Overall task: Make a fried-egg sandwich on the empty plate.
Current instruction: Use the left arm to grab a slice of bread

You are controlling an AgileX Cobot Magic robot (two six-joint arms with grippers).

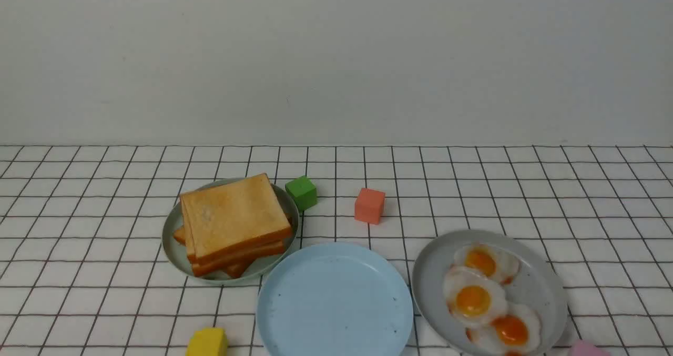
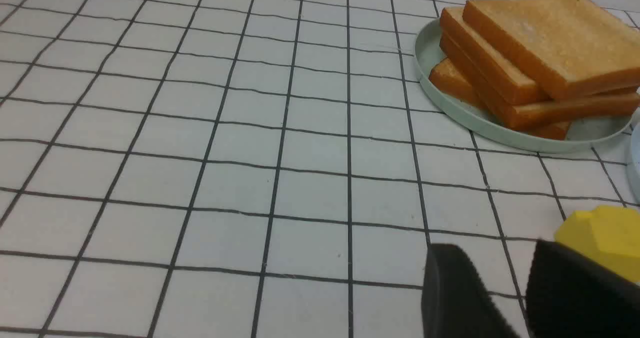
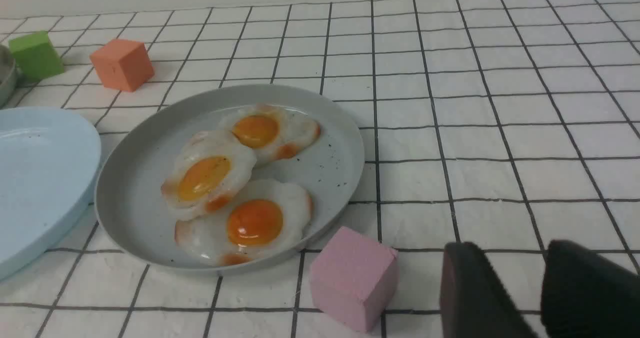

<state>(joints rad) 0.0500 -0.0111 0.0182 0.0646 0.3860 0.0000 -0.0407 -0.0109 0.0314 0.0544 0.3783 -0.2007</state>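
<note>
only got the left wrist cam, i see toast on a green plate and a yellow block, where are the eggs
Observer: Three fried eggs lie overlapping on a grey plate on the robot's right side of the table.
Operator: is the target clear
Observer: Yes. The pale blue plate has nothing on it, and it sits between the green plate and the grey one.
Operator: anything in the way over by the eggs
Observer: A pink block stands right by the grey plate's near rim, close to the open right pincer. I cannot tell whether the block touches the rim.
</note>
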